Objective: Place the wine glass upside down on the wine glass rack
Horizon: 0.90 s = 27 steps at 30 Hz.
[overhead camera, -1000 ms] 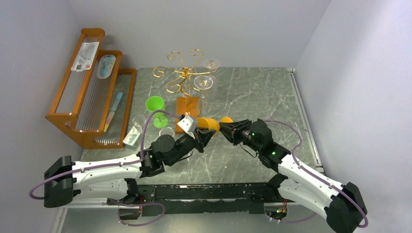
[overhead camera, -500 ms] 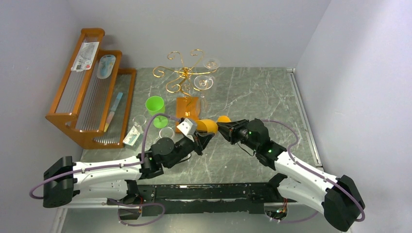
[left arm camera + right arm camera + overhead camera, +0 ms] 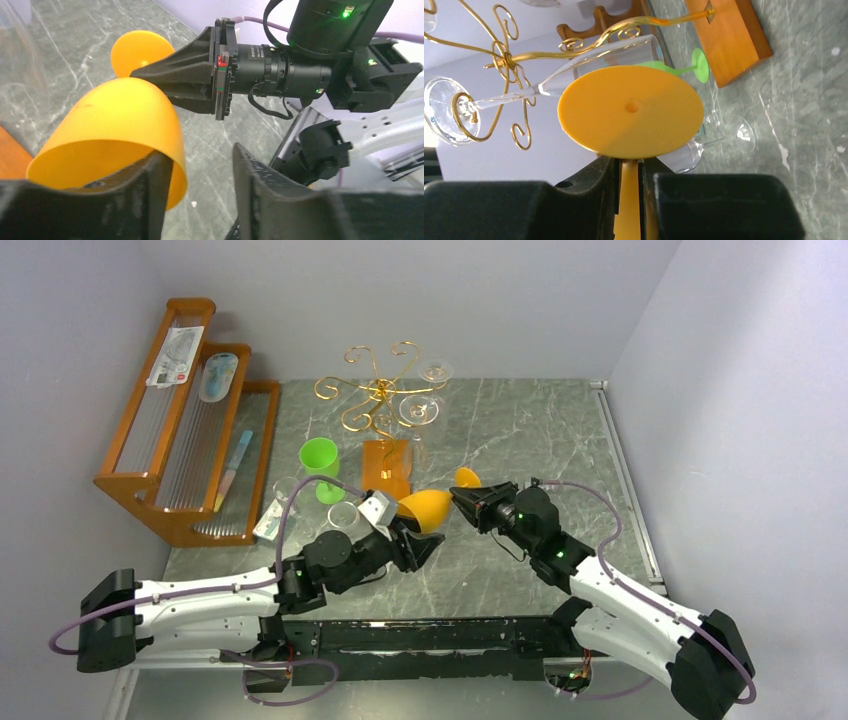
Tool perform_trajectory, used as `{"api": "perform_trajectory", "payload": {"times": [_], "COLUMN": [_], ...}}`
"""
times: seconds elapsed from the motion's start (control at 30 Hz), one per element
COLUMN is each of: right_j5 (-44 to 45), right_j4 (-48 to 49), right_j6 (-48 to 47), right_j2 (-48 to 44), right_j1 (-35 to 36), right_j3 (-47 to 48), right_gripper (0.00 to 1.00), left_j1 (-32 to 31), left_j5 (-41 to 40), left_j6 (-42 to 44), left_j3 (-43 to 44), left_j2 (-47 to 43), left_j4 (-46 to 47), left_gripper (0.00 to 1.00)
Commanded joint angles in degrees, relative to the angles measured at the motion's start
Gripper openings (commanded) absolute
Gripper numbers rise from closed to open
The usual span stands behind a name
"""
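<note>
Currently, in handover, the glass (image 3: 428,508) hangs sideways above the tabletop (image 3: 530,440) near the rack (image 3: 386,465), right pincer (image 3: 628,165) clamped on its stem, left pincer (image 3: 200,170) parted loosely about the bowl; next, the left pincer must close on the glass again and the right one let go.

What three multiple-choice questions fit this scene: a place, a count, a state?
1. Where is the green glass? A on the table; B hanging on the rack; C in a gripper.
2. How many clear glasses hang on the rack? A none; B two; C five.
3. What does the right gripper grip? A nothing; B the stem of the orange glass; C the green glass.
Answers: 1 A, it stands left of the rack's base. 2 B, two hang upside down. 3 B, it pinches the stem.
</note>
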Motion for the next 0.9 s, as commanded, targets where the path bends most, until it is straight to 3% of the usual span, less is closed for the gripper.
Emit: {"api": "perform_trajectory", "payload": {"times": [0.0,0.27,0.5,0.87], "right_j5": [6.75,12.48,11.13,-1.92], "right_j4": [-0.33,1.53,7.93,19.70], "right_j6": [-7.18,-27.01,-49.94,-78.61], "right_j2": [-1.70,-3.86,-7.25,-16.67], "right_j1": [0.36,0.09,-0.09,-0.09], "right_j3": [1.16,1.61,0.88,-2.87], "right_gripper": [0.00,0.00,0.00,0.00], "left_j1": [-0.35,-0.35,-0.35,0.62], "left_j5": [0.72,-2.43,-6.50,-2.14], "left_j6": [-4.56,-7.61,-11.05,-15.93], "left_j3": [1.01,5.96,13.08,32.36], "left_j2": [-3.36,-9.18,-10.02,0.24], "left_j4": [-5.92,-20.99,-29.48,-41.62], "left_gripper": [0.58,0.79,0.92,0.97]}}
